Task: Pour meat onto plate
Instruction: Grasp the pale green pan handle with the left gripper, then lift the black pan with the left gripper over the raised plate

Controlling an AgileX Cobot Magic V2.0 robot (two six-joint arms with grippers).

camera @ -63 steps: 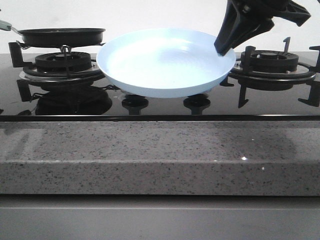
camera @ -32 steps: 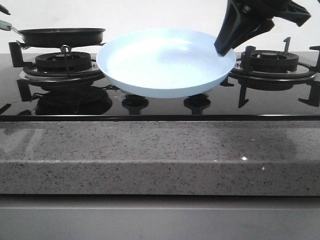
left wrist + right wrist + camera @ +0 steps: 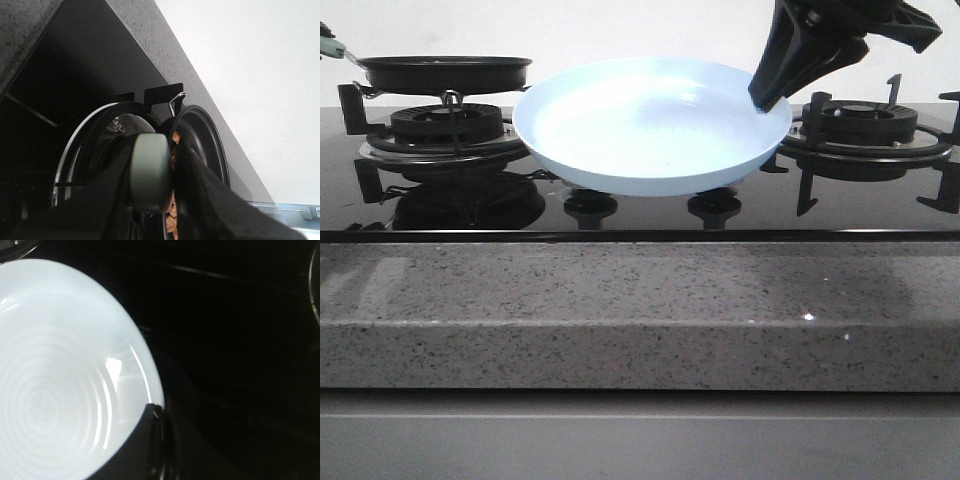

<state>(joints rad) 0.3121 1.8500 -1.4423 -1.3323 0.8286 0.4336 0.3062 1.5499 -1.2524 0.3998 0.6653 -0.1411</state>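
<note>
The left jaws (image 3: 150,200) are closing on the pale handle (image 3: 149,172) of the black frying pan (image 3: 445,72), one finger on each side of it. The handle's long axis runs straight out from the jaws to the pan, which sits over the left burner (image 3: 445,125). Orange-brown meat (image 3: 173,150) shows just past the handle, inside the pan.

The right jaws (image 3: 770,92) grip the right rim of the pale blue plate (image 3: 650,125), closed on its edge. The plate is held tilted, above the glossy black stove top (image 3: 620,215), between the two burners. A speckled grey surface (image 3: 620,310) runs along the front.
</note>
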